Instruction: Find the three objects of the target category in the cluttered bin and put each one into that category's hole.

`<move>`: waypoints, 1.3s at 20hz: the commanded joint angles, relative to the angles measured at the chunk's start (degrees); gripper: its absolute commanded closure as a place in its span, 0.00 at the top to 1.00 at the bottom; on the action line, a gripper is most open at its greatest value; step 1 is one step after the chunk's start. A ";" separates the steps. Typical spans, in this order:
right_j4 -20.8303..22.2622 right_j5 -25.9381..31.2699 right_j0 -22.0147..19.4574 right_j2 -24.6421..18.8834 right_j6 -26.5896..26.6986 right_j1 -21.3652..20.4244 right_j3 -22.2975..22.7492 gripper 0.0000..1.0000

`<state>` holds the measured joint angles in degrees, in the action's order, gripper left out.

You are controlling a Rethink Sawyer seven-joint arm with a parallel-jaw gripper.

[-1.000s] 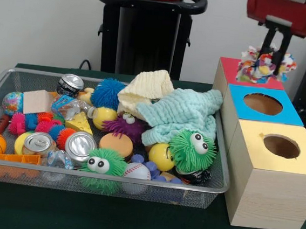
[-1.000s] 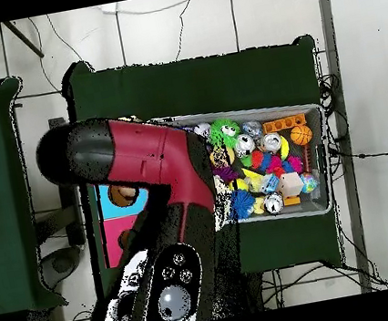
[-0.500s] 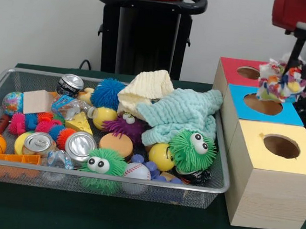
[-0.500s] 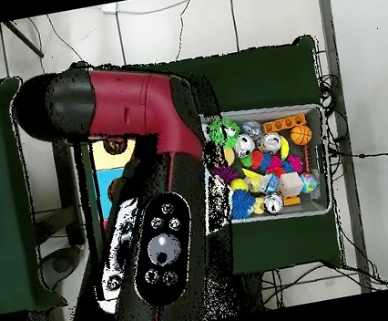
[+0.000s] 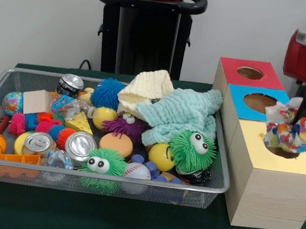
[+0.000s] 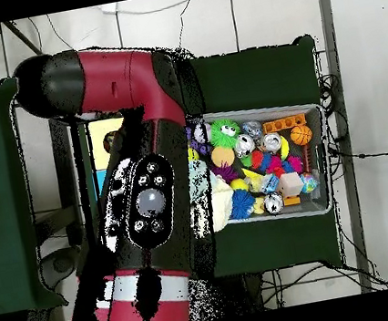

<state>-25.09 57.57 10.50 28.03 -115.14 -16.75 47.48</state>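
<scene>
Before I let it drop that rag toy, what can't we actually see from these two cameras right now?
- Gripper, front view: fingertips buried in the multicoloured rag toy, so the grip is unclear.
- Yellow box's hole, front view: mostly covered by the toy.
- Boxes, overhead view: the arm hides nearly all of them, and the gripper.

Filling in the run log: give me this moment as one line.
phase: placing | gripper: shut on multicoloured cloth toy | position: over yellow box's hole | release: not yet

Bin [image 5: 220, 178] is shiny wire mesh, the cans [image 5: 79, 145] in it shiny dented metal. Boxes [image 5: 264, 198] look like pale raw wood with matt coloured tops. My claw [image 5: 304, 115] has a knotty multicoloured cloth rope toy [image 5: 289, 132], and the towels [image 5: 183, 114] look soft and nubby.
</scene>
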 commanded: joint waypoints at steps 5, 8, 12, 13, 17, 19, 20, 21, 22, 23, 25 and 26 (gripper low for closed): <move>-1.92 -4.05 -0.22 -5.27 -16.48 6.01 1.86 0.00; -2.17 -5.87 -0.17 -6.29 -15.37 5.27 4.60 0.00; -1.99 -6.61 0.36 -6.10 -15.10 3.82 7.15 0.00; -1.98 -6.60 0.42 -6.03 -15.07 3.68 7.36 0.00; -1.87 -7.55 1.35 -5.67 -15.42 2.21 10.15 0.00; -1.95 -8.17 1.83 -5.48 -15.99 1.92 11.08 0.00; -1.99 -8.42 2.00 -5.33 -16.29 1.71 11.56 0.00; -2.04 -8.58 2.17 -5.24 -16.40 1.47 12.01 0.00; -2.05 -8.74 2.55 -5.12 -16.57 0.95 12.84 0.00; -2.06 -8.72 2.67 -5.05 -16.51 0.65 13.30 0.00; -2.16 -9.33 3.04 -5.31 -15.97 -0.59 15.49 0.00; -2.20 -9.43 3.27 -5.33 -15.75 -1.28 16.53 0.00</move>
<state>-25.29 50.83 13.38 27.75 -115.17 -14.98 52.79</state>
